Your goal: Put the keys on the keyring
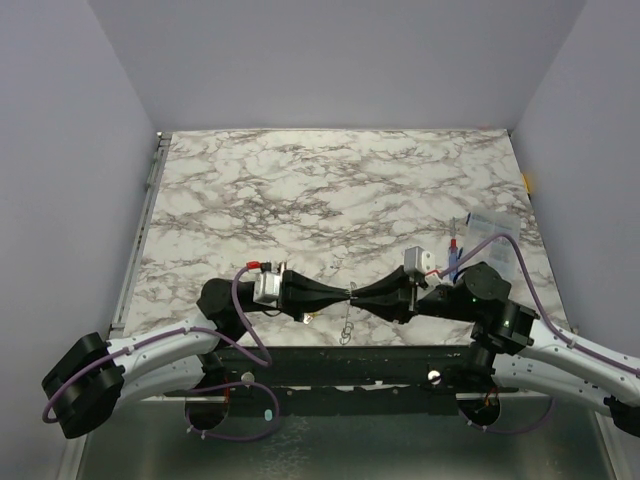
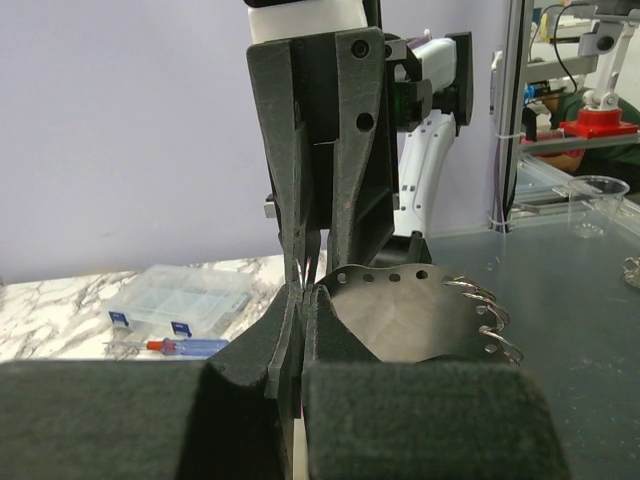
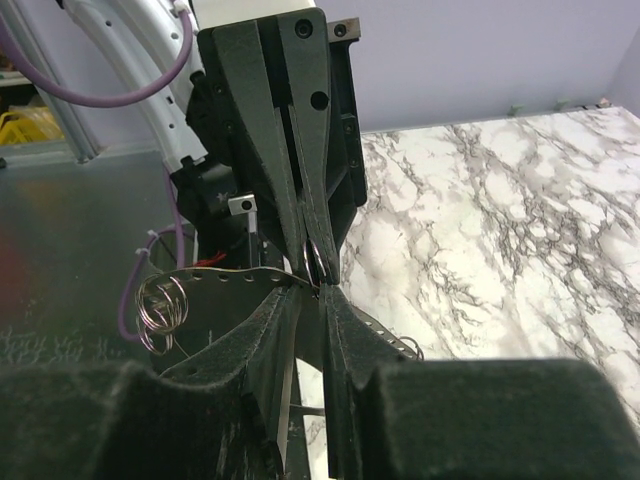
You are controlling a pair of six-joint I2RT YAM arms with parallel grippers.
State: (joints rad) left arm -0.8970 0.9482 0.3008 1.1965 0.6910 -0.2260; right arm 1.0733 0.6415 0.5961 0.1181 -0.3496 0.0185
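Observation:
My two grippers meet tip to tip just above the table's near edge. My left gripper (image 1: 344, 296) (image 2: 303, 292) is shut on the keyring (image 3: 319, 262), a thin silvery disc that sticks out of its tips, seen almost edge-on. The disc's edge reaches between the fingers of my right gripper (image 1: 358, 297) (image 3: 322, 290), which stand a narrow slit apart. Whether they pinch anything is hidden. A small brass-gold speck, perhaps one of the keys (image 1: 303, 318), lies on the marble under the left gripper.
The grey disc with holes (image 2: 400, 312) (image 3: 215, 280) is held at the tips, with wire loops (image 2: 487, 312) (image 3: 160, 303) (image 1: 346, 331) on its rim. A clear plastic box (image 1: 490, 235) (image 2: 180, 295) and a blue-and-red stick (image 1: 455, 258) (image 2: 185, 346) sit at the right.

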